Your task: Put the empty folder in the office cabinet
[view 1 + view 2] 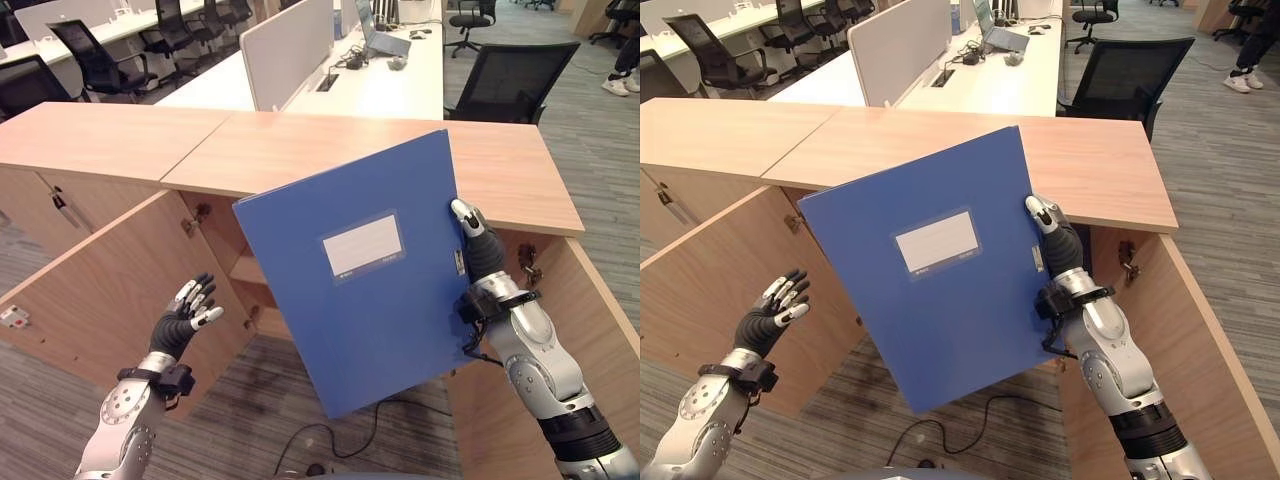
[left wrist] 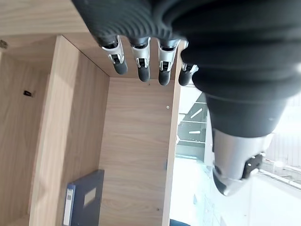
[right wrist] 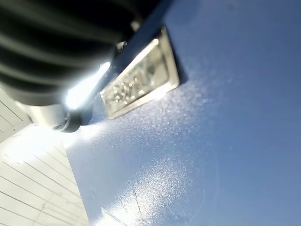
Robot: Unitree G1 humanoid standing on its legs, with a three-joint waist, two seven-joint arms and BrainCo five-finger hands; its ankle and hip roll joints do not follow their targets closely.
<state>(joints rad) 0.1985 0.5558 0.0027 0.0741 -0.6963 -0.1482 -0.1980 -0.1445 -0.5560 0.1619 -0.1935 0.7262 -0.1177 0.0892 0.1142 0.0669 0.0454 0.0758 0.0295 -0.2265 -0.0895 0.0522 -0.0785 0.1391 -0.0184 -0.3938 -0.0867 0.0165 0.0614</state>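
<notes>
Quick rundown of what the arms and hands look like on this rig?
Both arms are silver-grey rounded metal segments with black bands at the joints. The left hand and right hand each wear a dark ribbed cover over back and wrist. Fingers are silver with dark tips. A black strap circles each wrist.

The flat blue rectangular folder point(image 1: 365, 268) is held tilted in front of the open light-wood office cabinet point(image 1: 215, 235). The right hand point(image 1: 480, 255) is at the folder's right edge; the left hand point(image 1: 185, 315) is left of the folder, before the cabinet's open door point(image 1: 110, 290).
</notes>
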